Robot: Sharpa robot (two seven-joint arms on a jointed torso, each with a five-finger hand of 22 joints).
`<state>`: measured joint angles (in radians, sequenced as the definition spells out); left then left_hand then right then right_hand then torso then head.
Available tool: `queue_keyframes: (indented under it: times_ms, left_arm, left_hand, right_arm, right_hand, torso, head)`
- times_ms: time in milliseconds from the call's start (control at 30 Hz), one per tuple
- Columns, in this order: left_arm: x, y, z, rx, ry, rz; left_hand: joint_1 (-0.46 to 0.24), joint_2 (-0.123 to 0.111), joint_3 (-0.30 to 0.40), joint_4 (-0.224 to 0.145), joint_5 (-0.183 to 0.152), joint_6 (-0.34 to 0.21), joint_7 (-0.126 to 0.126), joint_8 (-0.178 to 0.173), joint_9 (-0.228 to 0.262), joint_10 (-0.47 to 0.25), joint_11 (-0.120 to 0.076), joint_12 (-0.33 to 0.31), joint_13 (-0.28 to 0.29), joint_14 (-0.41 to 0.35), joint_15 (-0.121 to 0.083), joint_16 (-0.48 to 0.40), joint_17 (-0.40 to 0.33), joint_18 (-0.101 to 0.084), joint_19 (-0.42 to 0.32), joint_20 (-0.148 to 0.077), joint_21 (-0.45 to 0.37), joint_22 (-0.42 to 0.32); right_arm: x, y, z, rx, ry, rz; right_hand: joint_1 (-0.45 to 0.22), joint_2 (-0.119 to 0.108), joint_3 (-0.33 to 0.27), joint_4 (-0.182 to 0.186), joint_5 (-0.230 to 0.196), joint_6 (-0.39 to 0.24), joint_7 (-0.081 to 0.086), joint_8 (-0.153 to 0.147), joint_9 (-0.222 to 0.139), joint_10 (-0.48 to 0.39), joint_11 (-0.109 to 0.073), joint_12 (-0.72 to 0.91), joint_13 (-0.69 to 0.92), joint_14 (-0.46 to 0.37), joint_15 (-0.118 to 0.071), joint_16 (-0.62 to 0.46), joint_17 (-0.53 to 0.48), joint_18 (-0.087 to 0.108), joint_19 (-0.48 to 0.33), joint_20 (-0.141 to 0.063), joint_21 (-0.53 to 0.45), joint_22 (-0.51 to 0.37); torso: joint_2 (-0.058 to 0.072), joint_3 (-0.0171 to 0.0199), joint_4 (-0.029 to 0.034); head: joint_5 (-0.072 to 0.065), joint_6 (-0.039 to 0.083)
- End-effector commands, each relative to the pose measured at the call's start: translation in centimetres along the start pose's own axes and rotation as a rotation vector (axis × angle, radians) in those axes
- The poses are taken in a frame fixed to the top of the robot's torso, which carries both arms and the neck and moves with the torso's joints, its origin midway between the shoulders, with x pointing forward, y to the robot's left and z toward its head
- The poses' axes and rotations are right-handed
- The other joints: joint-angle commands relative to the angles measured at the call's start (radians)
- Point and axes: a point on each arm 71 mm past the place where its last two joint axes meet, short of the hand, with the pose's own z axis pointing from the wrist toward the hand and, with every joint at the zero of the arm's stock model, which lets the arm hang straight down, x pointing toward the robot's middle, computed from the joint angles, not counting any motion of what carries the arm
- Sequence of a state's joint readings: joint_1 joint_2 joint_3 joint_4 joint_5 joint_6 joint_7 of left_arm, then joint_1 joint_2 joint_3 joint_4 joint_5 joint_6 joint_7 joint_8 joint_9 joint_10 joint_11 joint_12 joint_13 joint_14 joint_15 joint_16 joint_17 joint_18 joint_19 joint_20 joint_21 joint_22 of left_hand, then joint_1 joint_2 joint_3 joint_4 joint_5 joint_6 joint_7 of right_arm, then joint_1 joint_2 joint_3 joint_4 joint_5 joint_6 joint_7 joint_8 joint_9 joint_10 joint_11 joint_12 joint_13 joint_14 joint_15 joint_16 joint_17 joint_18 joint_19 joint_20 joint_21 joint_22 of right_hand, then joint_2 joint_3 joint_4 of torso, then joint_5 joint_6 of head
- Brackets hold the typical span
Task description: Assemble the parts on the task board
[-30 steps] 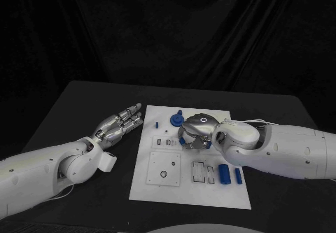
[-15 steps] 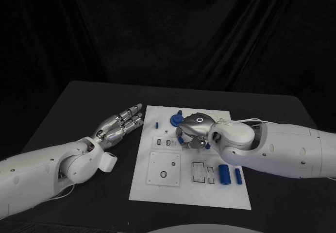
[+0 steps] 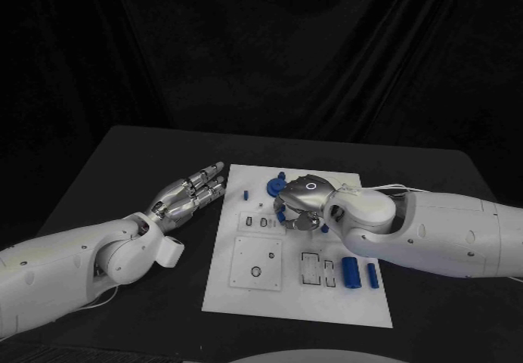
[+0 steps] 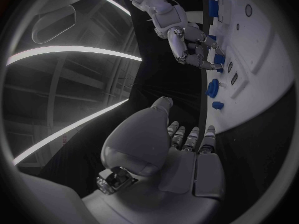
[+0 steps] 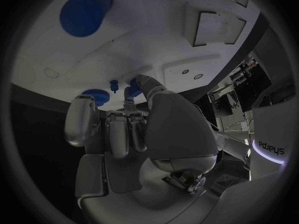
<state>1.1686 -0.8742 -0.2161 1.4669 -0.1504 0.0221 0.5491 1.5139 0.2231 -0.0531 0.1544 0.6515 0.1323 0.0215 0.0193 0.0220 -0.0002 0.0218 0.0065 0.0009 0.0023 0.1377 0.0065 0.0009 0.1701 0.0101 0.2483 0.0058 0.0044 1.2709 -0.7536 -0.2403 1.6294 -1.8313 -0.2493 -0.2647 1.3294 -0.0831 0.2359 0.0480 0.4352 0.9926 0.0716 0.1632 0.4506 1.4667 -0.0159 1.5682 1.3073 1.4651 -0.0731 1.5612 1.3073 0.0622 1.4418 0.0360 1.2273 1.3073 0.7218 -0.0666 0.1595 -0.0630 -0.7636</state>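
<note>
The white task board lies in the middle of the black table. My right hand hovers low over the board's far half, fingers curled down. It pinches a small blue part at its fingertips, against the board; another blue part peeks out under the hand. A blue gear-like part and a small blue peg sit just beyond it. My left hand hovers open above the table left of the board, fingers stretched out, holding nothing.
Two blue cylinders lie side by side at the board's near right. Rectangular slots and a square plate with a round hole mark the board's near half. Black cloth hangs behind the table.
My right hand has shifted slightly left and away over the board and turned at the wrist, keeping its fingers on the blue part. The left hand has barely moved.
</note>
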Motion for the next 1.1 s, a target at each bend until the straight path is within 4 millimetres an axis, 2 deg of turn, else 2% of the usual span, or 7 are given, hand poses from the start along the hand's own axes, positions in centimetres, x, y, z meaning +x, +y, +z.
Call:
queue_keyframes:
  times_ms: [33, 200, 333, 367, 567, 833, 1100]
  left_arm:
    - [0.24, -0.03, 0.07, 0.008, 0.014, -0.009]
    - [0.25, -0.02, 0.07, 0.007, 0.015, -0.009]
    - [0.27, -0.01, 0.08, 0.007, 0.016, -0.010]
    - [0.28, -0.01, 0.08, 0.007, 0.016, -0.010]
    - [0.28, 0.00, 0.08, 0.006, 0.016, -0.010]
    - [0.25, 0.05, 0.08, 0.003, 0.015, -0.010]
    - [0.15, 0.12, 0.02, 0.000, 0.012, -0.008]
  left_hand:
    - [-0.006, 0.001, 0.003, -0.003, 0.004, 0.000, 0.005, 0.004, 0.000, 0.000, 0.006, -0.006, -0.001, -0.002, 0.006, -0.007, -0.001, 0.008, 0.000, 0.005, 0.001, 0.002]
    - [-0.006, 0.003, 0.005, -0.003, 0.004, -0.001, 0.006, 0.004, 0.000, 0.000, 0.007, -0.006, -0.001, -0.002, 0.007, -0.007, -0.001, 0.008, 0.000, 0.006, 0.001, 0.002]
    - [-0.006, 0.003, 0.005, -0.003, 0.004, -0.001, 0.006, 0.004, 0.000, 0.000, 0.007, -0.006, -0.001, -0.002, 0.007, -0.007, -0.001, 0.008, 0.000, 0.006, 0.001, 0.002]
    - [-0.006, 0.003, 0.005, -0.003, 0.004, -0.001, 0.006, 0.004, 0.000, 0.000, 0.007, -0.006, -0.001, -0.002, 0.007, -0.007, -0.001, 0.008, 0.000, 0.006, 0.001, 0.002]
    - [-0.006, 0.003, 0.005, -0.004, 0.004, -0.001, 0.006, 0.004, 0.000, 0.000, 0.007, -0.006, -0.001, -0.002, 0.007, -0.007, -0.001, 0.008, 0.000, 0.006, 0.001, 0.002]
    - [-0.006, 0.003, 0.005, -0.004, 0.004, -0.001, 0.006, 0.004, 0.000, 0.000, 0.007, -0.006, -0.001, -0.002, 0.007, -0.007, -0.001, 0.008, 0.000, 0.006, 0.001, 0.002]
    - [-0.006, 0.004, 0.006, -0.005, 0.004, -0.001, 0.007, 0.004, 0.000, 0.000, 0.008, -0.006, -0.001, -0.002, 0.008, -0.007, -0.001, 0.008, 0.000, 0.007, 0.001, 0.002]
  right_arm:
    - [0.75, -0.17, -0.07, 0.022, 0.041, -0.017]
    - [0.75, -0.12, -0.02, 0.020, 0.041, -0.017]
    - [0.78, -0.11, -0.01, 0.020, 0.043, -0.017]
    - [0.78, -0.11, -0.01, 0.020, 0.043, -0.017]
    - [0.82, -0.12, -0.01, 0.019, 0.043, -0.017]
    - [0.78, -0.30, -0.12, 0.019, 0.027, -0.012]
    - [0.71, -0.70, -0.36, 0.023, 0.005, -0.006]
  right_hand:
    - [-0.013, 0.000, 0.000, -0.003, -0.009, -0.006, 0.000, -0.001, 0.027, 0.104, -0.003, 0.003, 0.263, 0.102, -0.005, -0.005, 0.253, 0.009, 0.002, -0.003, -0.005, 0.169]
    - [-0.024, 0.001, -0.003, -0.002, -0.049, -0.013, -0.001, -0.007, 0.031, 0.104, -0.003, 0.003, 0.263, 0.102, -0.005, -0.007, 0.251, 0.010, 0.001, -0.002, -0.008, 0.168]
    - [-0.040, 0.002, -0.012, 0.001, -0.131, -0.031, 0.001, -0.023, 0.031, 0.104, -0.001, 0.003, 0.263, 0.102, -0.004, -0.009, 0.250, 0.010, 0.000, -0.001, -0.013, 0.167]
    - [-0.047, 0.001, -0.018, 0.005, -0.167, -0.035, 0.002, -0.028, 0.030, 0.104, -0.001, 0.003, 0.263, 0.101, -0.003, -0.011, 0.249, 0.010, 0.000, 0.000, -0.015, 0.167]
    - [-0.066, -0.005, -0.039, 0.016, -0.240, -0.042, 0.005, -0.038, 0.029, 0.104, 0.002, 0.003, 0.263, 0.101, -0.001, -0.010, 0.249, 0.010, 0.001, 0.001, -0.017, 0.167]
    - [-0.080, -0.015, -0.068, 0.035, -0.311, -0.106, 0.012, -0.083, 0.002, 0.104, 0.008, 0.003, 0.263, 0.100, 0.004, -0.015, 0.245, 0.012, -0.002, 0.005, -0.029, 0.165]
    - [-0.070, -0.023, -0.092, 0.054, -0.337, -0.199, 0.013, -0.102, -0.046, 0.104, 0.010, 0.003, 0.263, 0.099, 0.006, -0.020, 0.242, 0.014, -0.005, 0.008, -0.041, 0.162]
  torso:
    - [0.000, 0.0001, -0.0001]
    - [0.000, 0.0001, -0.0003]
    - [0.000, 0.0003, -0.0006]
    - [0.000, 0.0001, -0.0005]
    - [0.000, 0.0000, -0.0009]
    - [0.000, 0.0002, -0.0003]
    - [0.000, 0.0002, -0.0004]
  head:
    - [-0.002, 0.001]
    - [-0.002, -0.001]
    - [-0.003, -0.001]
    - [-0.003, -0.001]
    - [-0.005, -0.003]
    - [-0.005, -0.003]
    - [-0.004, -0.005]
